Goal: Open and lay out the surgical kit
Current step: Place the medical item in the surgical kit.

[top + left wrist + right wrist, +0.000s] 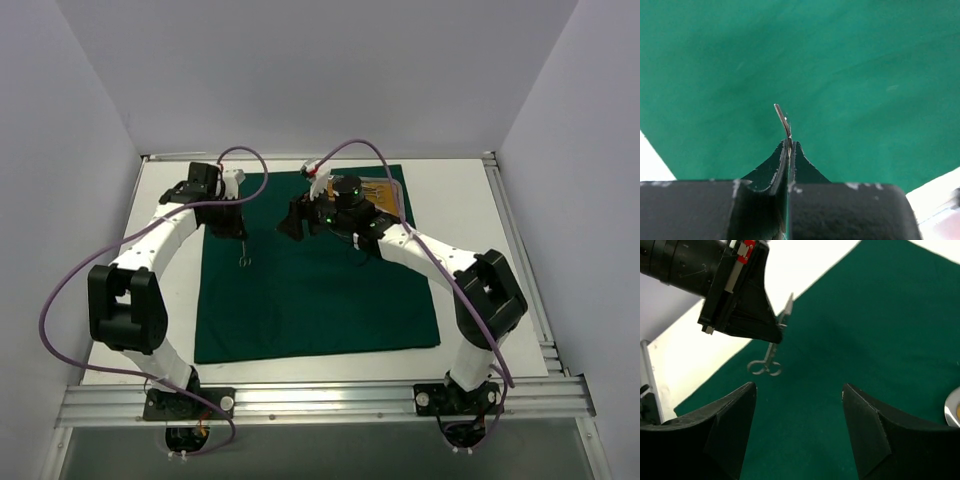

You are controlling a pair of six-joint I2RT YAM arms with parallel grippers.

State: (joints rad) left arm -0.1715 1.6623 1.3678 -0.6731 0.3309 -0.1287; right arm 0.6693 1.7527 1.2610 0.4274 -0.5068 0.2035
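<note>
The dark green drape (320,290) lies spread flat over the table. My left gripper (235,228) hangs above its left part, shut on a slim pair of silver scissors (243,258) near the blades. The finger rings dangle just over the cloth. In the left wrist view the blade tip (782,119) pokes out past the closed gripper (790,144). My right gripper (799,395) is open with nothing in it, a short way right of the scissors (767,362) and facing the left gripper (774,334). The steel tray (388,195) with tan liner sits at the drape's back right corner, partly hidden by my right arm.
The white table (470,220) shows around the drape, with grey walls close on three sides. An aluminium rail (320,400) runs along the near edge. The tray rim (952,410) shows at the right edge of the right wrist view.
</note>
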